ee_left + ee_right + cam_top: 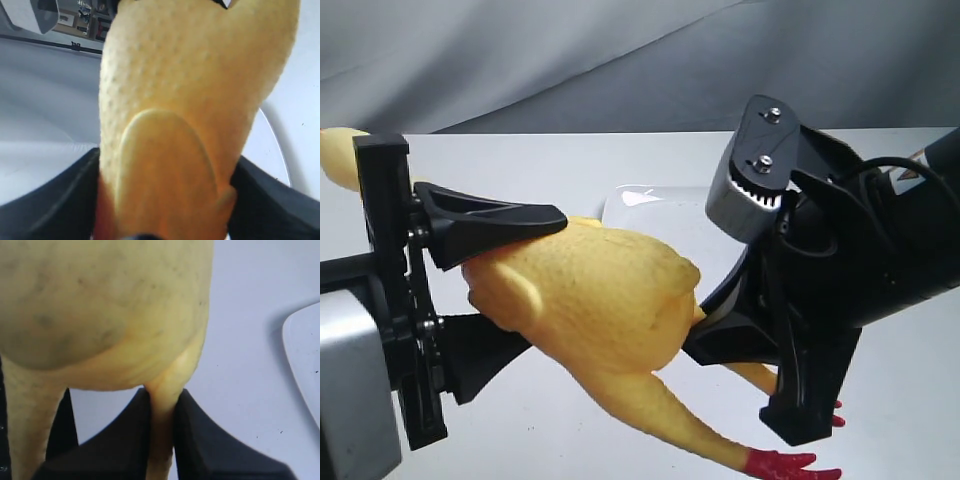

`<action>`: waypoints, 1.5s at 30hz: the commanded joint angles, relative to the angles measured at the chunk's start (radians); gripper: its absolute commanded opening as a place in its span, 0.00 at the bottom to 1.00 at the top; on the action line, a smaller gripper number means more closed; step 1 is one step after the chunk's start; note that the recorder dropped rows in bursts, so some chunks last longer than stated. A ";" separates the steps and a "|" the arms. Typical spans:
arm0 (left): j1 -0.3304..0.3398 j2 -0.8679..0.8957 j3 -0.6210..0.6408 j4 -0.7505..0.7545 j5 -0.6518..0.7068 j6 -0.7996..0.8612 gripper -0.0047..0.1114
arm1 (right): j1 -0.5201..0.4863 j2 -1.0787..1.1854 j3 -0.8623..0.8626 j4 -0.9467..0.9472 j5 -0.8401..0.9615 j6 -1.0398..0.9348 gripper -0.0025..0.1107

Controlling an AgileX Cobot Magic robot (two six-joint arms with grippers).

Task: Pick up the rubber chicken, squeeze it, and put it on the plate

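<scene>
The yellow rubber chicken (610, 300) hangs in the air between both grippers, above the table. My left gripper (535, 285) is shut on its fat body, one black finger on top and one underneath; in the left wrist view the body (190, 100) fills the space between the fingers (280, 200). My right gripper (705, 318) is shut on one thin leg (162, 430), pinched tight between its black fingers. The red feet (780, 465) dangle below. Part of the head end (335, 150) shows behind the left gripper. The white plate (650, 205) lies on the table behind the chicken.
The pale table (570, 160) runs back to a grey draped backdrop (620, 60). A corner of the plate (305, 350) shows beside the right gripper, and its rim (267, 145) beside the left one. The second leg (30, 430) hangs free.
</scene>
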 commanded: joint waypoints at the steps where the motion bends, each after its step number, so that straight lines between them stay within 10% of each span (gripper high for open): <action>1: -0.006 0.004 -0.002 -0.018 0.014 -0.068 0.12 | 0.001 -0.006 -0.007 0.021 -0.009 -0.007 0.02; 11: -0.006 0.004 -0.002 -0.014 0.014 -0.057 0.08 | 0.001 -0.006 -0.007 0.021 -0.011 -0.007 0.02; 20: -0.006 0.004 -0.002 0.008 0.014 -0.057 0.67 | 0.001 -0.006 -0.007 0.021 -0.011 -0.007 0.02; 23: -0.006 0.004 -0.002 0.000 0.014 -0.061 0.71 | 0.001 -0.006 -0.007 0.021 -0.011 -0.007 0.02; 31: -0.006 0.004 -0.002 0.000 0.014 -0.064 0.64 | 0.001 -0.006 -0.007 0.021 -0.011 -0.007 0.02; 39: -0.006 0.004 -0.002 0.000 0.014 -0.093 0.04 | 0.001 -0.006 -0.007 0.021 -0.011 -0.007 0.02; 45: -0.006 0.004 -0.002 0.000 0.000 -0.093 0.05 | 0.001 -0.006 -0.007 0.021 -0.011 -0.007 0.02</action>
